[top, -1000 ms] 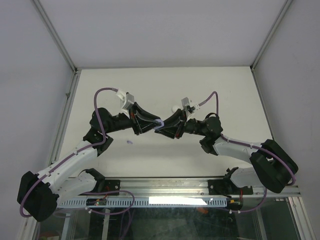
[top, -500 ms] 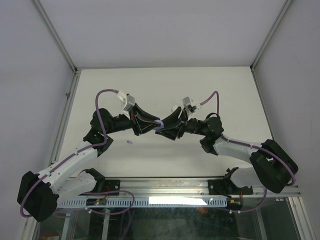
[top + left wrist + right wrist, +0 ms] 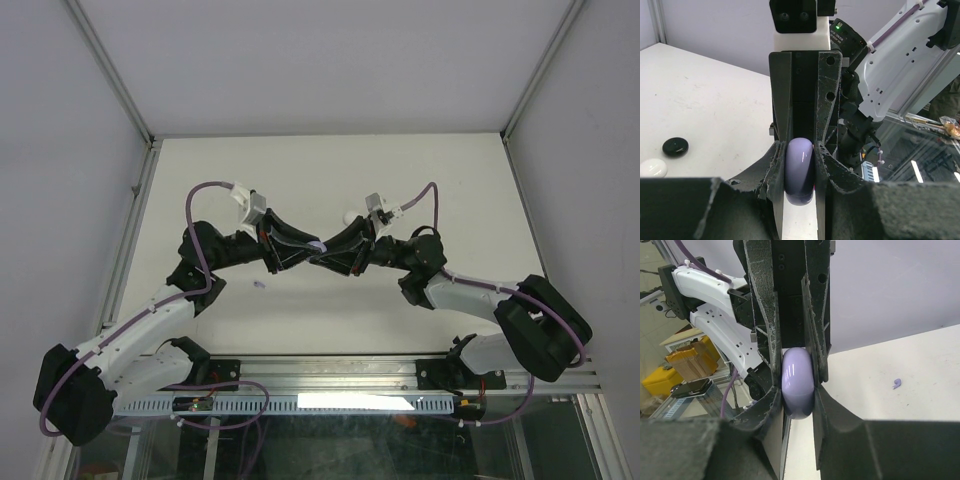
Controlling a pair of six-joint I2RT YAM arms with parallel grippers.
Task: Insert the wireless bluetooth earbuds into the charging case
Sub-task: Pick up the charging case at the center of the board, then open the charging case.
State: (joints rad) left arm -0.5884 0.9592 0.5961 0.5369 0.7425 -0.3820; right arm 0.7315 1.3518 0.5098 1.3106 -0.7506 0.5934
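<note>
A closed lavender charging case (image 3: 800,170) is held edge-on above the table between both grippers, which meet tip to tip at mid-table. My left gripper (image 3: 306,251) is shut on it, its pads (image 3: 778,160) pressed against the case's two faces. My right gripper (image 3: 327,250) is shut on the same case (image 3: 798,385) from the opposite side. A tiny lavender earbud (image 3: 897,384) lies on the white table; it also shows in the top view (image 3: 261,285), near my left arm. No other earbud shows.
A round black case (image 3: 675,146) and a round white case (image 3: 653,167) lie side by side on the table; the white one shows in the top view (image 3: 348,216) behind my right wrist. Grey walls enclose the table (image 3: 450,180).
Both grippers stay joined on the lavender case. The wrists have drawn a little apart and the meeting point has shifted slightly; less of the case shows from above.
</note>
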